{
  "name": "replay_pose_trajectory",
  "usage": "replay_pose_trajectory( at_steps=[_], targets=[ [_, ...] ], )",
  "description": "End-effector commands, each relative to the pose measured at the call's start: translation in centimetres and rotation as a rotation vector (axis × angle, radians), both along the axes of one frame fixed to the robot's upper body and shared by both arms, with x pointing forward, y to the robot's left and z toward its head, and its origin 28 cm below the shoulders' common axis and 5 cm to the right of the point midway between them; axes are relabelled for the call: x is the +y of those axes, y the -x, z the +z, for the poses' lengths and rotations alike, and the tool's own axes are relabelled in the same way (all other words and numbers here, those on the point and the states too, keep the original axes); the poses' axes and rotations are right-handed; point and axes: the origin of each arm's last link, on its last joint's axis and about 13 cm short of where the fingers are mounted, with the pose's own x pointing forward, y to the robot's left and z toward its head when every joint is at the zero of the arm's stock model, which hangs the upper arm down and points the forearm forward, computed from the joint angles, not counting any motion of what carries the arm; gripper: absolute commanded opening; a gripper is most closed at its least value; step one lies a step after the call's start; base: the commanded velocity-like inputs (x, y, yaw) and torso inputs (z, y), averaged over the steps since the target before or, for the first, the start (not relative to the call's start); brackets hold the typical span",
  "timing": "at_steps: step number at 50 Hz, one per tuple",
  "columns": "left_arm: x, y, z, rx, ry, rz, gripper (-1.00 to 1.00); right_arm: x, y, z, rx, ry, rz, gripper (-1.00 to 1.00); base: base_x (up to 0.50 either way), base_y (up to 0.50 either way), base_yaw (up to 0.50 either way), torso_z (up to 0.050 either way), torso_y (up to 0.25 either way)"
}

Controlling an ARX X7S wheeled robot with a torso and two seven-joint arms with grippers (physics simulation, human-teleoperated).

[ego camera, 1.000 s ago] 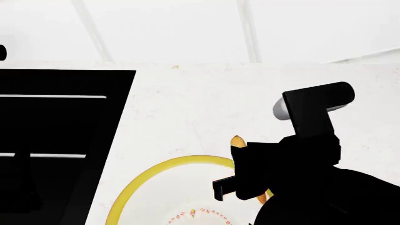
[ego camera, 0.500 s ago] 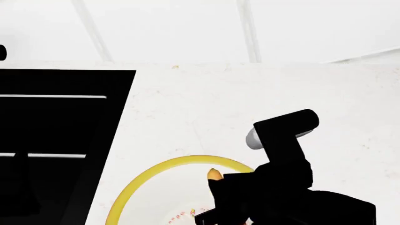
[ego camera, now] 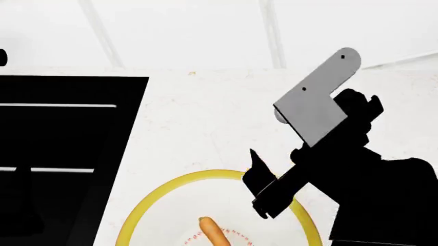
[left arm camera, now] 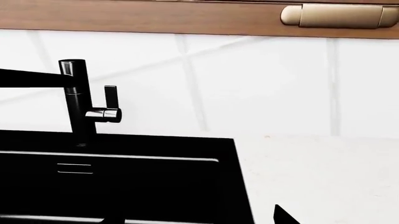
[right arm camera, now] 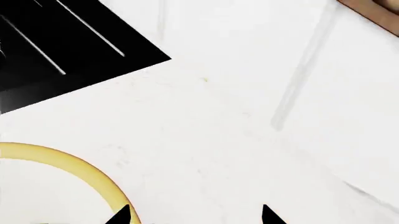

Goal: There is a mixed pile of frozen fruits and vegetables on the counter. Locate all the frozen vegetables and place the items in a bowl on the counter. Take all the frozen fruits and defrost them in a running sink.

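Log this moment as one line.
right gripper: open, empty, above yellow-rimmed white bowl | orange tapered item: lying inside bowl | left gripper: state unclear

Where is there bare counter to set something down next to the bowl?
The counter is bare between the sink and the right gripper, back to the wall. It is crowded at the bowl: an orange item lies inside and the gripper overhangs its rim.

Kitchen, simulated: black sink (left arm camera: 112,186) with tall faucet (left arm camera: 78,100), white speckled counter (ego camera: 219,118), tiled wall (left arm camera: 249,84), wooden cabinet (left arm camera: 156,16) with brass handle (left arm camera: 339,15).
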Motion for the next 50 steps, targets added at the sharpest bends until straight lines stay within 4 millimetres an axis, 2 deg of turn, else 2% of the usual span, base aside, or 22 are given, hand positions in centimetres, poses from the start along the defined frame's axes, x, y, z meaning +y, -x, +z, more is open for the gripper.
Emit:
replay_pose_trajectory(
  at_steps=[1,4,5,6,12,20,23,25,28,37,43,50],
  targets=[
    [-0.1,-0.1,0.1,-0.017,0.023,-0.008,1.0,4.0,2.8,0.9,-0.404,-0.378,-0.048,1.0,0.0,0.0,0.0,0.0,0.0],
    [-0.2,-0.2,0.3,-0.022,0.019,-0.011,1.0,5.6,5.7,0.5,-0.269,-0.623,-0.192,1.0,0.0,0.0,0.0,0.0,0.0],
    [-0.1,-0.2,0.4,-0.022,0.018,-0.011,1.0,6.0,6.6,0.5,-0.16,-0.686,-0.11,1.0,0.0,0.0,0.0,0.0,0.0],
    [-0.1,-0.2,0.4,-0.023,0.017,-0.012,1.0,5.9,7.0,0.4,-0.136,-0.694,-0.092,1.0,0.0,0.0,0.0,0.0,0.0],
    [-0.5,-0.3,0.4,-0.022,0.015,-0.02,1.0,5.5,7.7,-0.5,-0.146,-0.703,-0.115,1.0,0.0,0.0,0.0,0.0,0.0],
    [-0.6,-0.3,0.6,-0.024,0.004,-0.03,1.0,5.3,8.0,-1.3,-0.236,-0.847,-0.322,1.0,0.0,0.0,0.0,0.0,0.0],
    [-0.7,-0.2,0.6,-0.022,0.002,-0.034,1.0,5.3,8.0,-1.6,-0.206,-0.892,-0.369,1.0,0.0,0.0,0.0,0.0,0.0],
    [-0.6,-0.2,0.6,-0.022,0.001,-0.036,1.0,5.2,8.1,-1.8,-0.194,-0.861,-0.386,1.0,0.0,0.0,0.0,0.0,0.0],
    [-0.6,-0.1,0.6,-0.023,0.002,-0.037,1.0,4.5,8.2,-1.8,-0.307,-0.697,-0.423,1.0,0.0,0.0,0.0,0.0,0.0],
    [-0.8,-0.2,0.3,-0.019,-0.001,-0.041,1.0,3.7,9.8,-3.4,-0.446,-0.527,-0.428,1.0,0.0,0.0,0.0,0.0,0.0],
    [-0.5,0.0,0.2,-0.017,-0.002,-0.034,1.0,2.4,11.3,-2.9,-0.522,-0.373,-0.432,1.0,0.0,0.0,0.0,0.0,0.0],
    [-0.6,0.3,0.1,-0.016,-0.009,-0.037,1.0,0.7,12.4,-2.3,-0.517,-0.383,-0.47,1.0,0.0,0.0,0.0,0.0,0.0]
  ],
)
